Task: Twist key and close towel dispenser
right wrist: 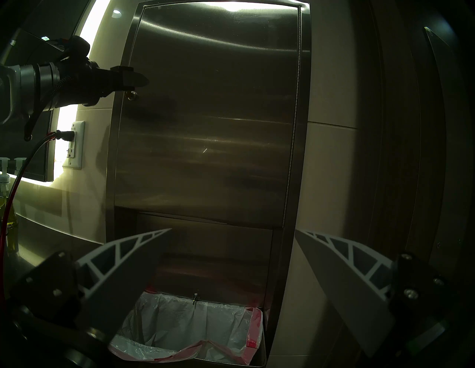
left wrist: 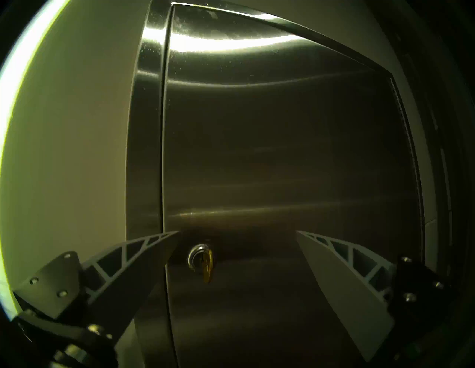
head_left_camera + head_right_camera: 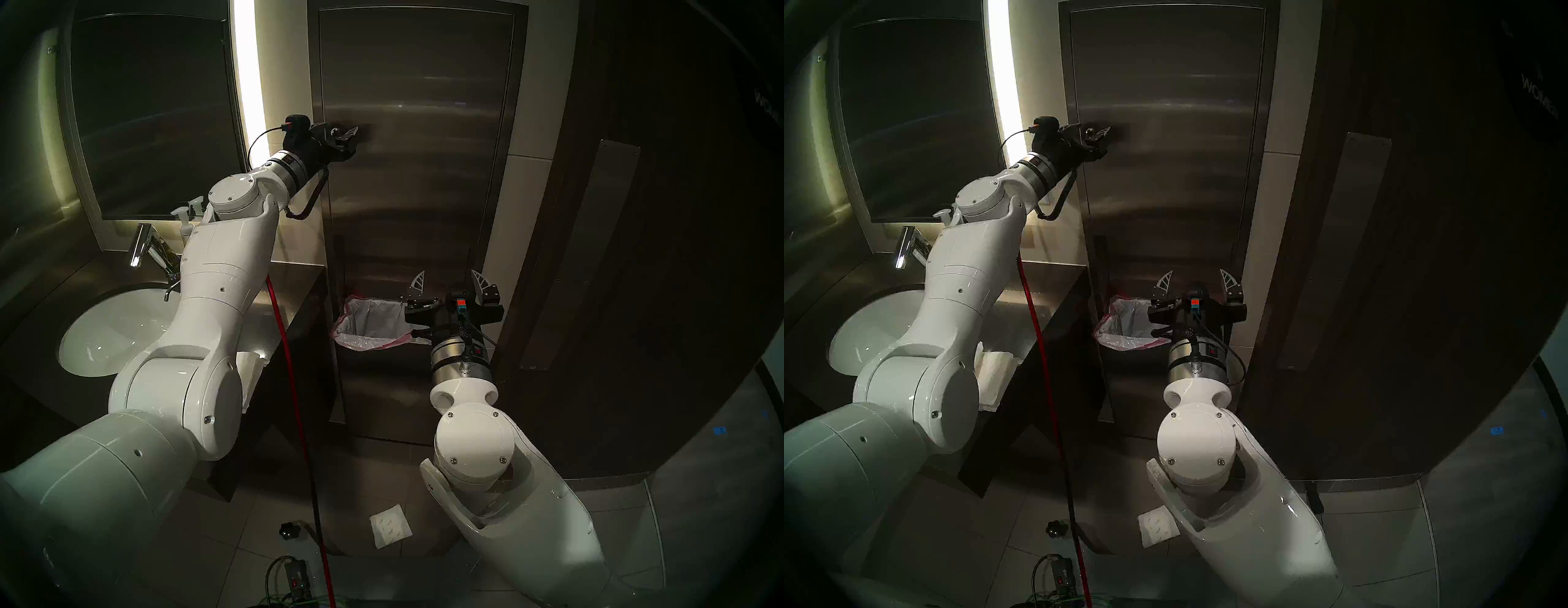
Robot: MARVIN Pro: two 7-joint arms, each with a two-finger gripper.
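left gripper [image 2: 237,232]: fingers spread apart, empty, tips close to the towel dispenser [image 2: 282,154] door. key [image 2: 207,267]: brass, seated in the round lock [image 2: 198,257], hanging below it, between the two fingers and nearer the left one, touched by neither. right gripper [image 3: 449,282]: fingers spread, empty, low beside the dispenser, above the pink-edged bin liner [image 3: 365,322]. head views hide the key behind the left gripper; the right wrist view shows it only small. sink [image 3: 110,331] and mirror [image 3: 148,106] left of the dispenser, dark wood door [image 3: 657,254] right; tiled floor.
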